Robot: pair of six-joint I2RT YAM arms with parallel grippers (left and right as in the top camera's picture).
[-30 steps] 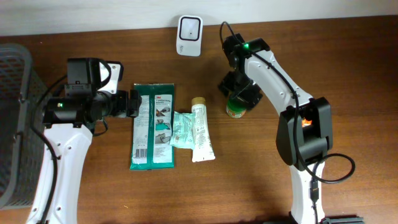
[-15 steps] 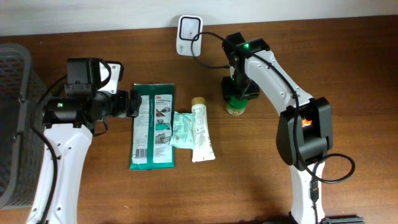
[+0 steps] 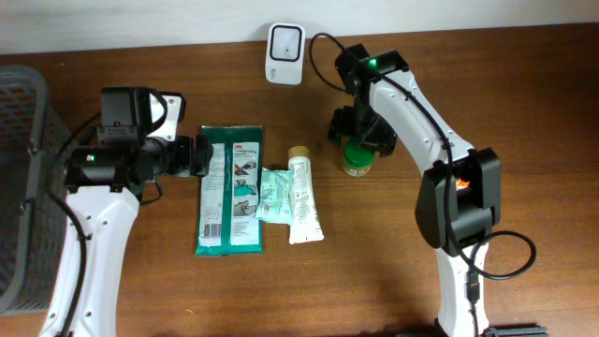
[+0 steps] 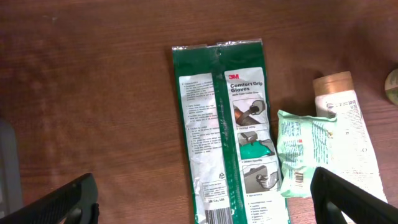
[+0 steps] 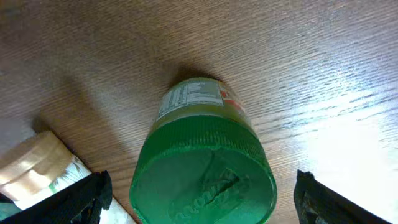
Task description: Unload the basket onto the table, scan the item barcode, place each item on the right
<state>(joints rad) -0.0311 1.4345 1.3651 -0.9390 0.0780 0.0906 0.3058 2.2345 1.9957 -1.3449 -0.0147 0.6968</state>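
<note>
A jar with a green lid (image 3: 357, 161) stands upright on the table right of centre. My right gripper (image 3: 360, 136) hovers over it, open. In the right wrist view the lid (image 5: 202, 180) lies between the two dark fingers (image 5: 87, 199), with a gap on each side. My left gripper (image 3: 201, 156) is open at the left edge of a flat green glove packet (image 3: 229, 192). From the left wrist the packet (image 4: 227, 124) shows its barcode (image 4: 214, 214) near the bottom edge. A white scanner (image 3: 284, 41) sits at the table's back edge.
A pale green sachet (image 3: 273, 195) and a white tube with a tan cap (image 3: 302, 197) lie between the packet and the jar. A grey mesh basket (image 3: 19, 187) stands at the far left. Cables run from the right arm near the scanner.
My right gripper has turned above the jar, its jaws narrowing and then spreading wide again. The jar has stayed in place. The left arm has not moved.
</note>
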